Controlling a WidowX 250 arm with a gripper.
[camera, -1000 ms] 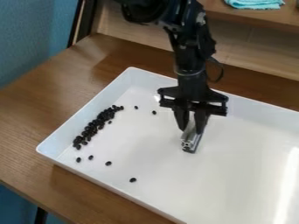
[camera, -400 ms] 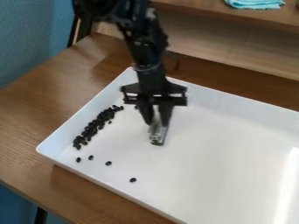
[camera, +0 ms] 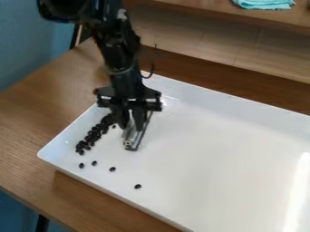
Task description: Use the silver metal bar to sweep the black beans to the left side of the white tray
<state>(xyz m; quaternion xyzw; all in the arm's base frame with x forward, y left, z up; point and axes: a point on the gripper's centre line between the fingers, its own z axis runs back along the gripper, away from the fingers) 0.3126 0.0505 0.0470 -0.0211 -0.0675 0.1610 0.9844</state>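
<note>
Camera view: my jaws are a little apart, squeezing a silver bar (camera: 133,137) between them, maybe so its low end can reach the floor of the white tray (camera: 212,158). Black bits (camera: 92,133) bunch beside it; raised walls probably stop them rolling away.

You can't see the pile's upper end behind the jaws (camera: 134,123); the tray (camera: 200,100) and cloth (camera: 264,4) run out of frame.
</note>
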